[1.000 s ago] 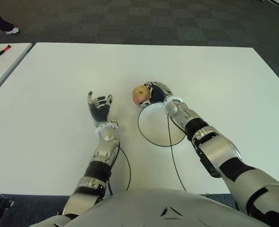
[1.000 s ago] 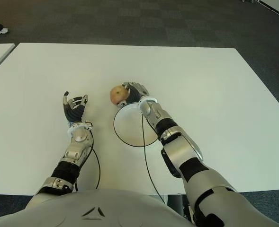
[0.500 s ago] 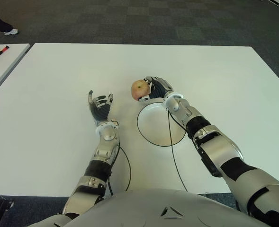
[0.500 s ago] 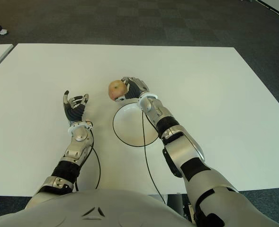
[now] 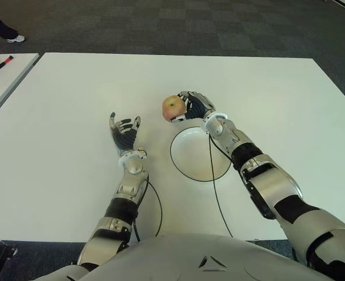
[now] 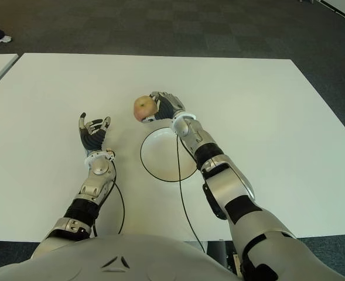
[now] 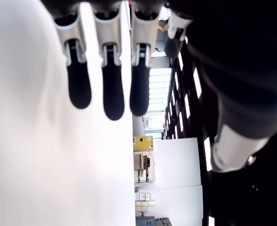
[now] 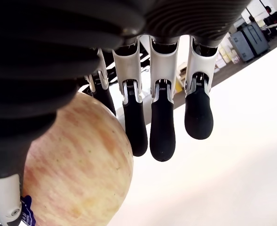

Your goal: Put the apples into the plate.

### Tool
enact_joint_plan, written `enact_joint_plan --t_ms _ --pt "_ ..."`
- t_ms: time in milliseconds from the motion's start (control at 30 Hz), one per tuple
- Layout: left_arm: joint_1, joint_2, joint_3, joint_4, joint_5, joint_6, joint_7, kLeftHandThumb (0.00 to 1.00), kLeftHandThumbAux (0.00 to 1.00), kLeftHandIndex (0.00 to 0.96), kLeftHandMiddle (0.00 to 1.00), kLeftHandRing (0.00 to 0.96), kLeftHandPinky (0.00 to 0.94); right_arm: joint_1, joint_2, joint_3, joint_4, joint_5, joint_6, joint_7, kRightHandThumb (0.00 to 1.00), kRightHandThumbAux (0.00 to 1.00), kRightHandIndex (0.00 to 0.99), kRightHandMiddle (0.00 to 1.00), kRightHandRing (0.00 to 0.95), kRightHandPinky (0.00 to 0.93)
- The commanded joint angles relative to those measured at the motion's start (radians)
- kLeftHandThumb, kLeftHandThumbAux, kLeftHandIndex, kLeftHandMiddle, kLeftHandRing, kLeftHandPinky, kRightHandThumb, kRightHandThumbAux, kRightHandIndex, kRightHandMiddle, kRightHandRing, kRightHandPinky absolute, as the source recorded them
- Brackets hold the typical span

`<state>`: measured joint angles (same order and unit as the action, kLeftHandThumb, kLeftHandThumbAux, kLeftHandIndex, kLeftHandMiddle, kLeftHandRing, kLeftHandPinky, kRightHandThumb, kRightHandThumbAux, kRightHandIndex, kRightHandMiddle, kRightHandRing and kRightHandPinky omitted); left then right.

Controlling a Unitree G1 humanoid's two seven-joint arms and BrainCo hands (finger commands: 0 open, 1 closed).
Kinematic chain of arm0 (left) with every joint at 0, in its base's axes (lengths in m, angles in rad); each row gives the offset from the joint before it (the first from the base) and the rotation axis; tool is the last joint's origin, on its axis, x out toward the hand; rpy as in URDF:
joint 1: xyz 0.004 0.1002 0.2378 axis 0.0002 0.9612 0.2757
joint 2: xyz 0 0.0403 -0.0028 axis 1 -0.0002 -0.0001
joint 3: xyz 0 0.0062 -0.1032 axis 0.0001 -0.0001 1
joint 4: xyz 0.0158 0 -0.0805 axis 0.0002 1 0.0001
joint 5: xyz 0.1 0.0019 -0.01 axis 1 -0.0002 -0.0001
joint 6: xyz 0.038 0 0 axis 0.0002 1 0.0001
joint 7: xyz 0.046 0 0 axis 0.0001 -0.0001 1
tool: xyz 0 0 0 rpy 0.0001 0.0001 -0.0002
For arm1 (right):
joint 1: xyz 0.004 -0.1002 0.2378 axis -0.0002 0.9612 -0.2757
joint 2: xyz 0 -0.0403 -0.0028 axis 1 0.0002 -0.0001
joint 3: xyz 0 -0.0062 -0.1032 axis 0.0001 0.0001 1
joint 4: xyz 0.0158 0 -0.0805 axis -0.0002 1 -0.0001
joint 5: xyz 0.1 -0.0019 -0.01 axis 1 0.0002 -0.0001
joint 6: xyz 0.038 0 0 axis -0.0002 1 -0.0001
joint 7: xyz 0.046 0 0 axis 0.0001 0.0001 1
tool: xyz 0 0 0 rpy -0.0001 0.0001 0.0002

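The right hand (image 5: 191, 107) holds the apple (image 5: 172, 108) at the far left edge of the plate (image 5: 199, 153), which lies on the white table (image 5: 266, 99). In the eye views the apple shows clear of the tabletop, beside the plate's far rim rather than over its middle, and the hand's fingers wrap it from the right. The right wrist view adds the grip itself: the apple (image 8: 75, 169) sits against the palm, with a small blue sticker low on its skin, while four dark fingertips (image 8: 162, 132) hang past it, straight and slightly parted, so only the innermost one lies along the fruit. The thumb cannot be made out there.

The left hand (image 5: 123, 132) shows to the left of the plate, well apart from the apple, palm facing inward with its fingers raised and loosely spread, holding nothing. The left wrist view confirms this: three fingertips (image 7: 105, 89) stand straight against the table's white surface with nothing between them.

Only the eye views show a second table (image 5: 2, 76) at the far left, with a marker (image 5: 4, 61) on it, a person's foot (image 5: 14, 38) on the dark carpet (image 5: 160, 23) beyond it, and black cables (image 5: 213, 181) trailing along both forearms.
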<state>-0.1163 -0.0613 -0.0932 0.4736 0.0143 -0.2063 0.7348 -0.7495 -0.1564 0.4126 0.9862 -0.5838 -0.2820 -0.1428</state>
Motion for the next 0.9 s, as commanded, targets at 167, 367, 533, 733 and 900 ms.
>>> enact_joint_plan --t_ms 167,367,533,733,900 --pt "-0.021 -0.155 0.005 0.018 -0.012 -0.008 0.003 0.145 0.683 0.113 0.4 0.45 0.451 0.013 -0.007 -0.017 -0.018 0.023 0.006 0.008 0.942 0.666 0.363 0.468 0.563 0.664" --pt "-0.025 -0.153 0.008 0.029 -0.017 -0.017 0.001 0.152 0.682 0.117 0.401 0.451 0.45 0.017 -0.011 -0.018 -0.026 0.021 0.002 0.0 0.942 0.666 0.363 0.471 0.563 0.663" --pt "-0.026 -0.15 0.01 0.033 -0.017 -0.018 0.002 0.155 0.684 0.117 0.4 0.449 0.445 0.024 -0.015 -0.019 -0.043 0.019 0.0 -0.007 0.942 0.666 0.364 0.472 0.562 0.656" --pt "-0.022 -0.143 0.01 0.029 -0.015 -0.01 -0.003 0.162 0.688 0.111 0.395 0.446 0.445 0.037 -0.026 -0.023 -0.069 0.022 -0.006 -0.009 0.942 0.665 0.366 0.471 0.558 0.649" --pt "-0.017 -0.131 0.007 0.025 -0.011 -0.005 -0.015 0.165 0.682 0.104 0.384 0.437 0.448 0.063 -0.045 -0.033 -0.129 0.028 -0.005 0.005 0.943 0.664 0.373 0.468 0.558 0.651"
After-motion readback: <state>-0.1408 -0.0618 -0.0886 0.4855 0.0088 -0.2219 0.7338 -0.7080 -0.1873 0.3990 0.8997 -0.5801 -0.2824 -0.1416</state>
